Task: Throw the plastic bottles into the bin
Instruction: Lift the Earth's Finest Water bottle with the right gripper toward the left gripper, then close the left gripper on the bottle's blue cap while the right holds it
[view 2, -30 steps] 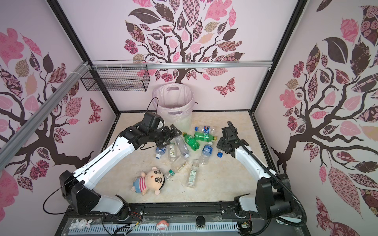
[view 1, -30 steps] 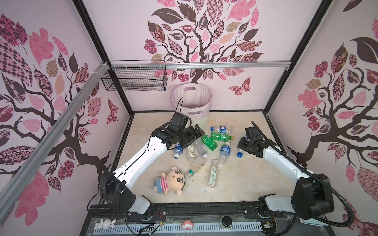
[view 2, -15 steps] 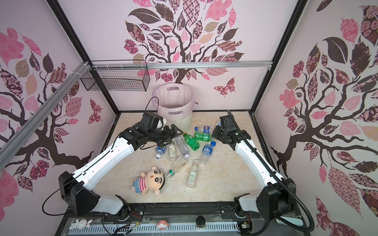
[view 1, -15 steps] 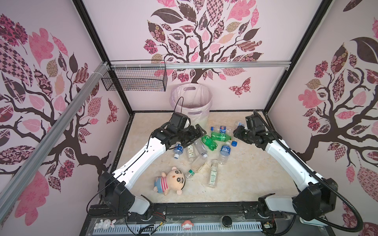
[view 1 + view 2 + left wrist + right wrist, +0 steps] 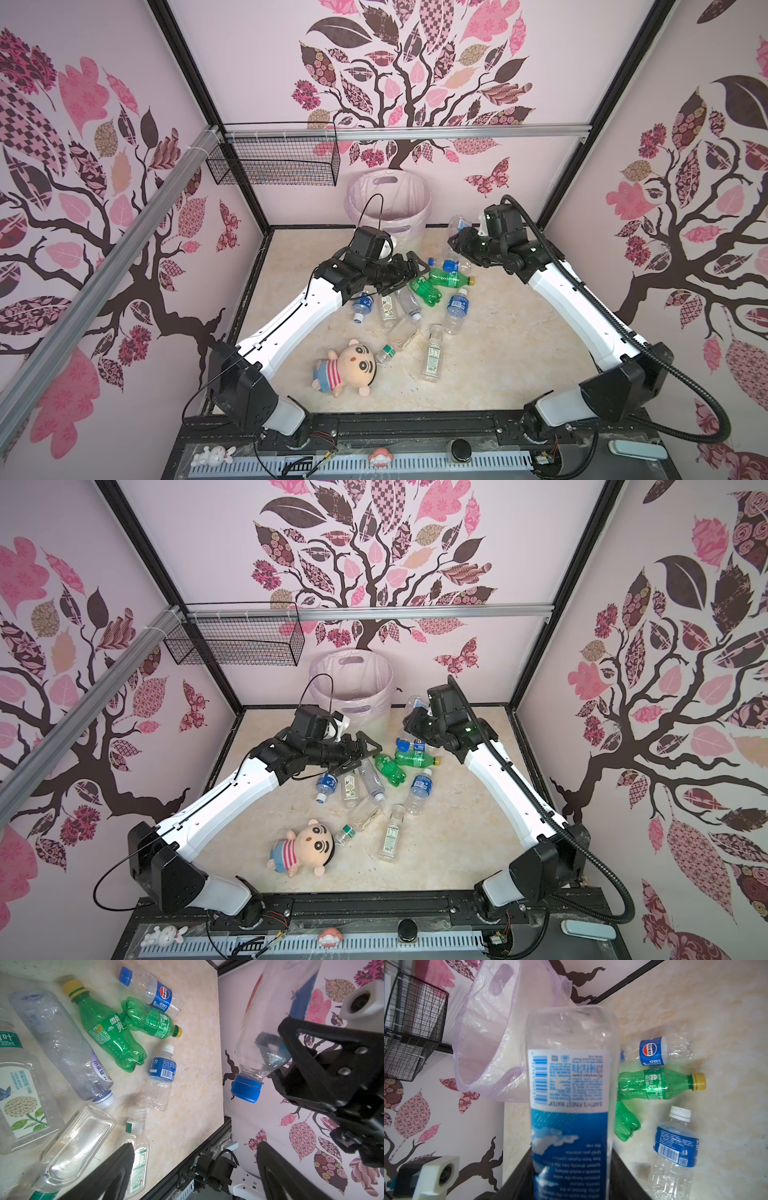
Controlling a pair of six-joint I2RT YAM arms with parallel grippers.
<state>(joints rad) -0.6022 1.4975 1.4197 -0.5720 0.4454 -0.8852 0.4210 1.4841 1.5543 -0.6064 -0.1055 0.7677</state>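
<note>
Inside a booth of pale pink walls (image 5: pixel 257 75) printed with dark-limbed trees and pink leaves, we look down on a beige marbled table (image 5: pixel 498 374), with a black wire basket (image 5: pixel 274 164) hanging from the rear rail. The right gripper (image 5: pixel 457 243) is clamped on a clear bottle (image 5: pixel 569 1084) with a blue label, lifted off the table. Its long axis runs out ahead of the gripper, flat base leading toward the back wall, blue cap at the trailing end. The bin (image 5: pixel 419 214), cream-white with a pale pink liner, stands just beside that gripper on the side facing the left arm; the bottle is beside its rim, not over its mouth. The left gripper (image 5: pixel 409 276) hangs with jaws spread wide and nothing between them, above the plastic bottles (image 5: pixel 409 307) lying flat on the table. Just past its tips lie two green bottles (image 5: pixel 451 277), touching: one points its yellow cap away toward the right arm, the other points its cap back under the gripper. The rest, clear with blue or green-white labels, lie beneath it and toward the table's front edge at every angle. A plush doll (image 5: pixel 349 370) lies face up near that edge.
</note>
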